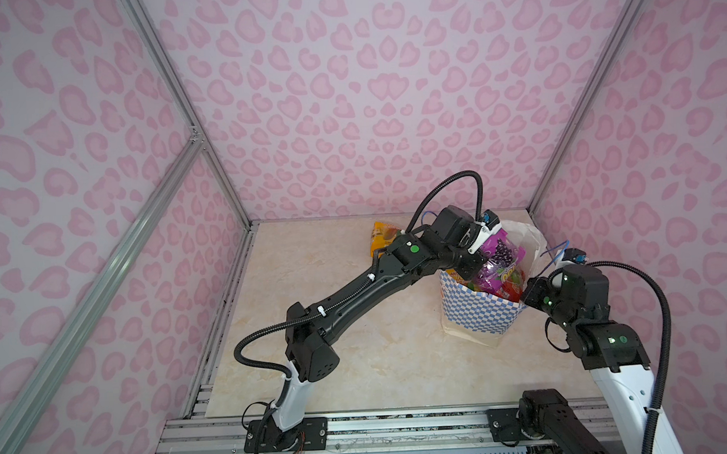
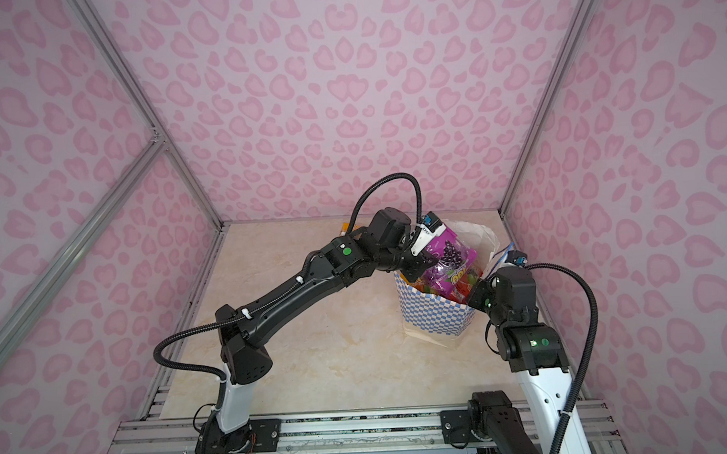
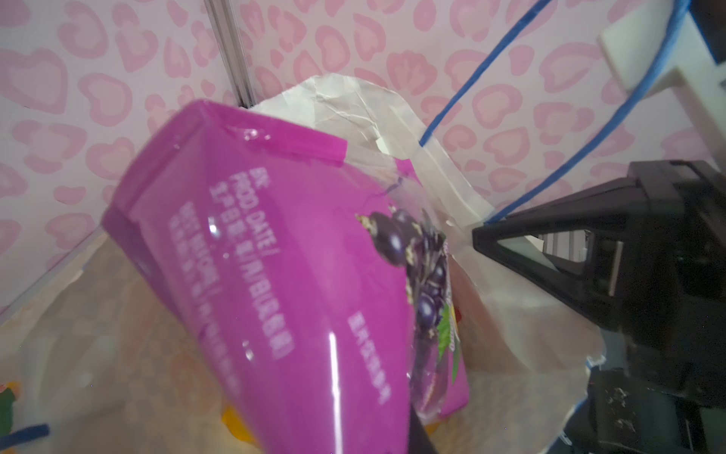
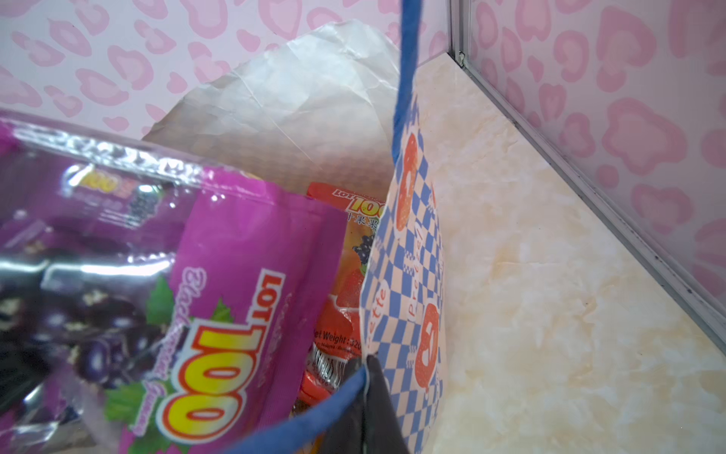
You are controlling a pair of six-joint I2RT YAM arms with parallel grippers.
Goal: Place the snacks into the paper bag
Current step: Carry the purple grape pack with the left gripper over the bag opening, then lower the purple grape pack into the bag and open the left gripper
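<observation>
Left gripper (image 1: pixel 473 259) pinches one purple pouch (image 1: pixel 500 252) — fingertips hidden; right gripper (image 3: pixel 481 236) clamps paper bag (image 1: pixel 477 315) rim; one orange packet (image 1: pixel 381 238) half-hidden.

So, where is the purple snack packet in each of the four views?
Top view: purple packet right of centre, sticking out of the paper bag.
Top view: same spot, nearer the centre.
Left wrist: fills the middle.
Right wrist: close, beside the bag's checkered wall.
Shared landmark: the blue cord handle.
</observation>
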